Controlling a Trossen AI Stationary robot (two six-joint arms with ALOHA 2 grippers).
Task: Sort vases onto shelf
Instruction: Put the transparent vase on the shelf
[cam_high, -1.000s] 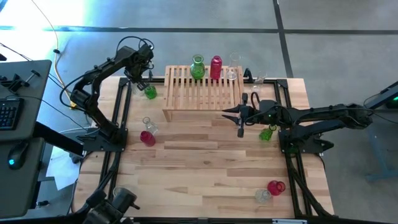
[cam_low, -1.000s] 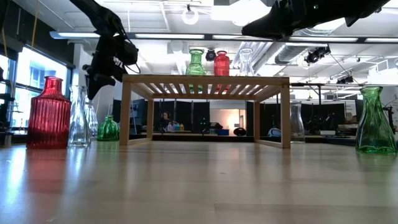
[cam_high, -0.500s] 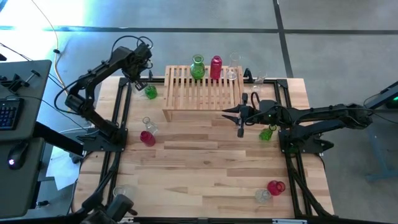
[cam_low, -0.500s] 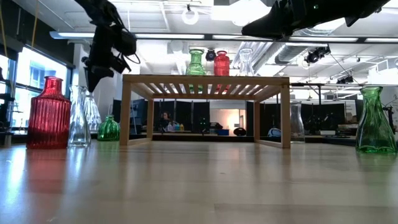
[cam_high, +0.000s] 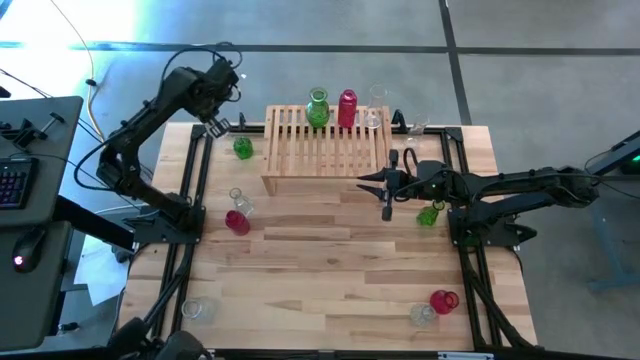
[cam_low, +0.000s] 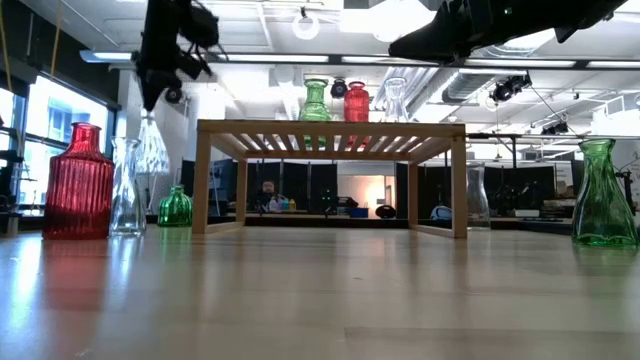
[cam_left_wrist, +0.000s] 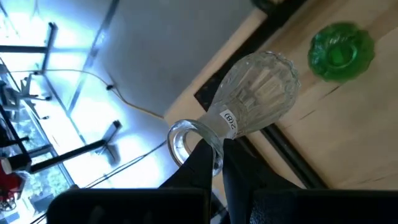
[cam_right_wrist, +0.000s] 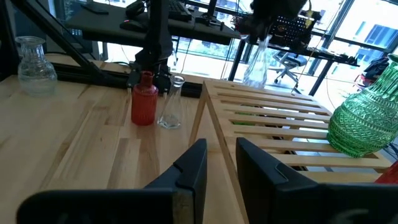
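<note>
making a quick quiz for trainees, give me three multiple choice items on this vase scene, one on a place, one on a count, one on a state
1. Where is the small green vase nearest the left arm?
A. on the shelf
B. on the table left of the shelf
C. in the right end effector

2. How many vases stand on the shelf?
A. three
B. one
C. six

3. What is the left end effector doing?
A. hanging open and empty
B. pressing on the shelf
C. gripping a clear vase by its neck, off the table

Answers:
1 B, the high view shows it on the planks beside the shelf's left end.
2 A, a green, a red and a clear one line the back edge.
3 C, the left wrist view shows the fingers closed at the rim of the clear vase, and the low view shows it hanging in the air.
</note>
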